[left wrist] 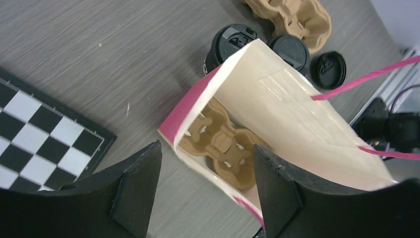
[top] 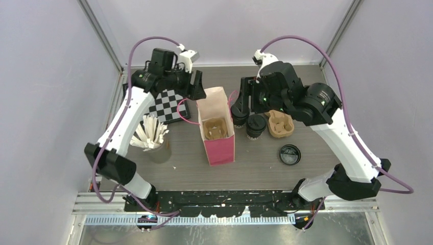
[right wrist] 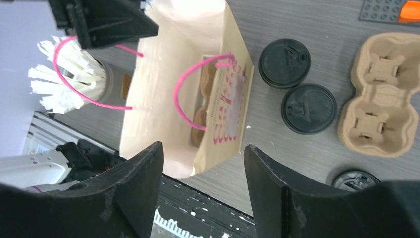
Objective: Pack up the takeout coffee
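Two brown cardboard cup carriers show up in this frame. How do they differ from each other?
The bagged carrier sits at the bottom of the pink bag, partly hidden by its walls. The table carrier lies in the open on the table. In the top view the bagged carrier is left of the two lidded cups, and the table carrier is right of them. Both are brown moulded cardboard with two slots, and both are empty.

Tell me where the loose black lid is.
In the top view, the loose black lid lies right of the pink bag, nearer the front edge than the brown carrier outside it.
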